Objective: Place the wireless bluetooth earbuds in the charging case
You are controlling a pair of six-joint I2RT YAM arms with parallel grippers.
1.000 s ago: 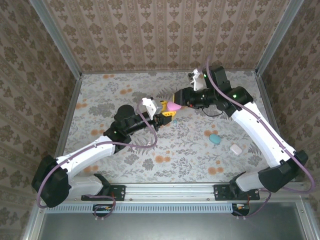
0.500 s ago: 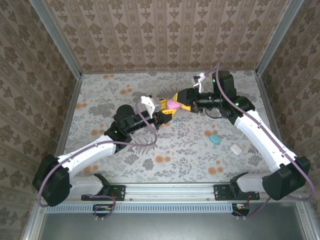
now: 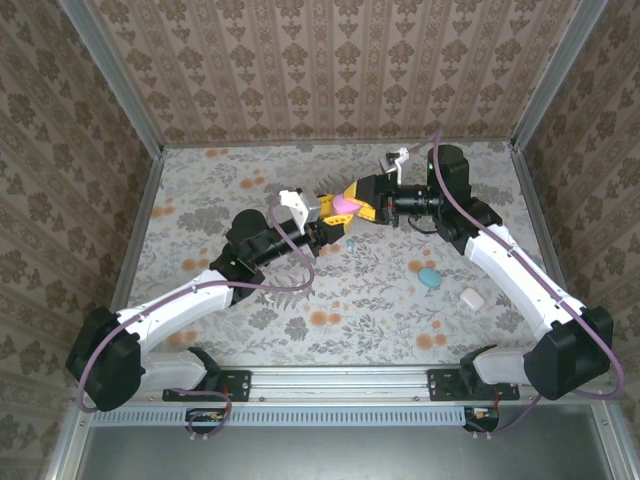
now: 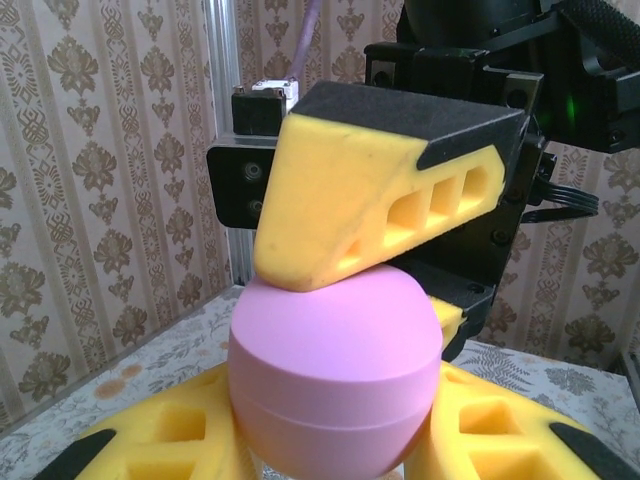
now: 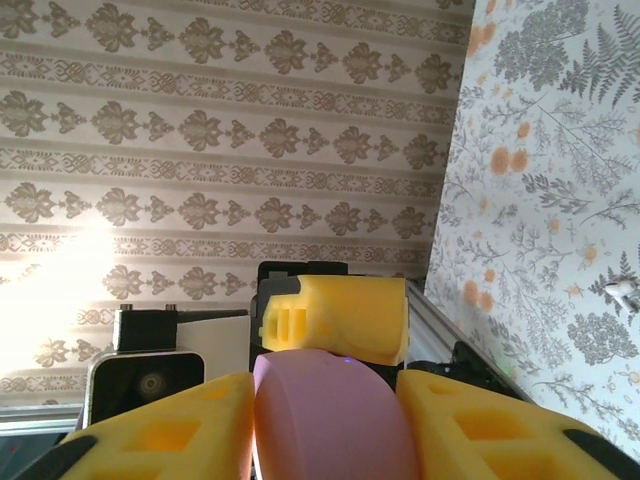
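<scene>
**Fingers from two sides pinched on one pink case (image 4: 335, 370)**

Closed on the lower half of the pink case: left gripper (image 4: 330, 450), one yellow foam finger (image 4: 150, 445) pressed to each flank. Case upright and shut, seam line level just above those fingers.

Pressed down onto the rounded top: a black-backed yellow finger (image 4: 350, 200) of the right gripper (image 5: 330, 420), slanting in from the upper right. Just behind the case on the right, a sliver of its partner.

From the right wrist, same pink case wedged between two yellow fingers and touching both. Beyond it, a yellow finger block of the left gripper, and beside that a white camera housing (image 5: 165, 375).

From above, both arms reaching in to meet over the middle of the floral table (image 3: 250, 300), pink case between the two sets of fingers. Well apart toward the right, lying on the table: teal case (image 3: 429, 277) and, just beside it, white case (image 3: 472, 297).

On the table just nearside of the meeting grippers, a tiny light-blue speck (image 3: 350, 243), possibly an earbud but too small to tell. At the right edge of the right wrist view, a small white piece (image 5: 622, 290) on the table, likewise too small to tell.
</scene>
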